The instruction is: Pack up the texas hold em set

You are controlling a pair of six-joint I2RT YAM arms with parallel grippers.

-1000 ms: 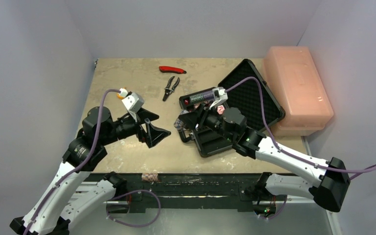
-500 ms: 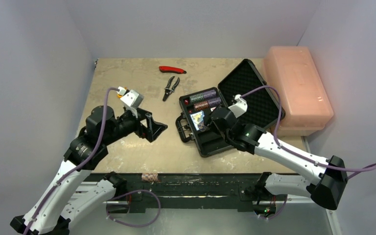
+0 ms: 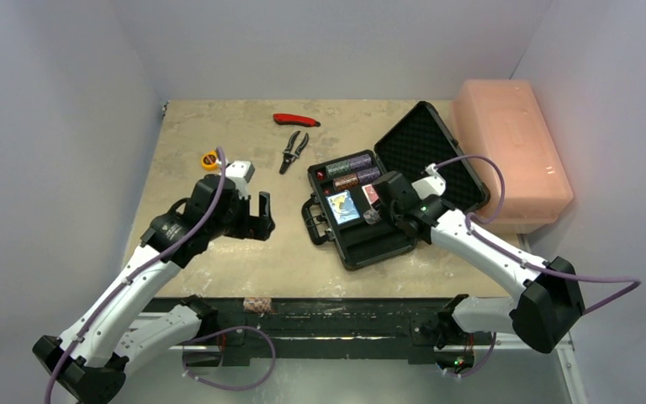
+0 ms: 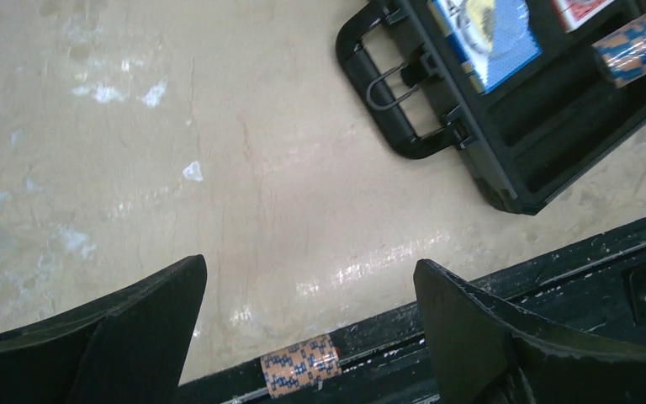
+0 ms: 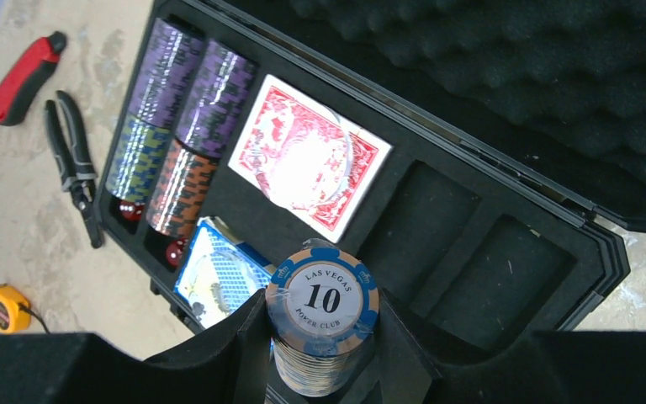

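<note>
My left gripper [image 4: 307, 278] is spread wide with nothing in it, just hanging over bare table [image 4: 135, 168]. One loose chip roll [image 4: 301, 376] lies right below it at the near edge. A tape measure [image 3: 210, 160] sits a bit beyond that hand. The open case [image 3: 370, 244] is off to its right, handle [image 4: 378, 93] pointing at it.

My right gripper [image 5: 320, 337] is clamped on a chip stack [image 5: 323, 299], top chip reading 10, held above the case tray. The blue deck [image 5: 219, 278] is just left of the fingers and the red deck [image 5: 309, 160] is ahead of them. Farther left lie two chip rows [image 5: 177, 126] with red dice [image 5: 129, 209] at their ends. Two empty slots [image 5: 505, 252] are to this hand's right, and a pink box [image 3: 513, 151] is past the case.
</note>
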